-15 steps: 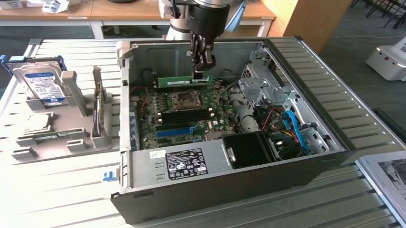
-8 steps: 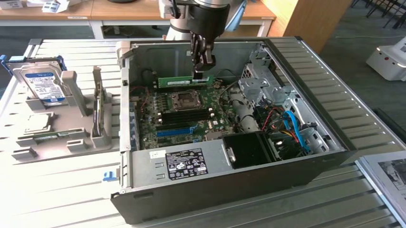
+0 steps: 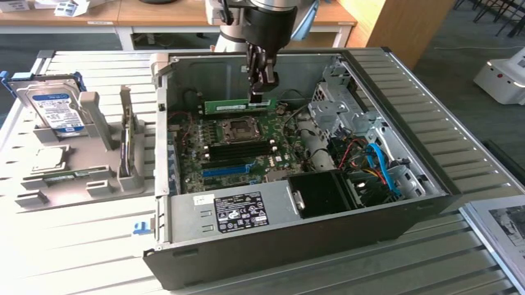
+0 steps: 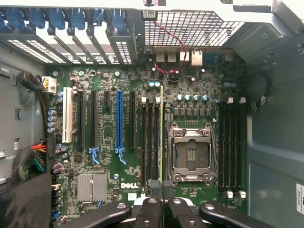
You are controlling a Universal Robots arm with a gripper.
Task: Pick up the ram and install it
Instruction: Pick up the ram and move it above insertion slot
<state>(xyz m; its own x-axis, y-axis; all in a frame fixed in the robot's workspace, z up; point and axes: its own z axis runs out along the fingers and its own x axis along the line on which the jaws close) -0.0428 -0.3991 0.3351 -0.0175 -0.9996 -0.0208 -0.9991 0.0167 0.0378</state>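
The open computer case [image 3: 287, 246] is sitting closest to me, lying on its side on the slatted table [image 3: 82, 264], and I am looking straight down into it. The motherboard [image 3: 238, 147] is lying flat across its floor.

The gripper [image 3: 259, 92] is hanging over the rear part of the board, and its fingers are clamping the upper edge of the ram [image 3: 238, 106]. So I am counting the pick-up as done. In the wrist view the gripper [image 4: 161, 209] is showing the ram [image 4: 161, 137] edge-on as a thin line. It is running along the bank of black memory slots [image 4: 149, 137] just beside the CPU socket [image 4: 191, 154]. I am judging it to be hovering above the board and not seated, so the seating is what is left.

Around the work, the grey power supply [image 3: 238, 212] is filling the near end of the case, and the metal drive cage [image 3: 340, 104] is standing toward the exterior view's right. A tangle of red and blue cables [image 3: 377, 166] is lying beyond the board, well apart from the slots. A thin red-and-black wire [image 4: 167, 45] is looping near the ram's far end, and I am watching it as a possible snag. Outside the case, on the exterior view's left, a grey stand [image 3: 74, 184] is holding the hard drive [image 3: 56, 110] and the expansion card [image 3: 125, 132].
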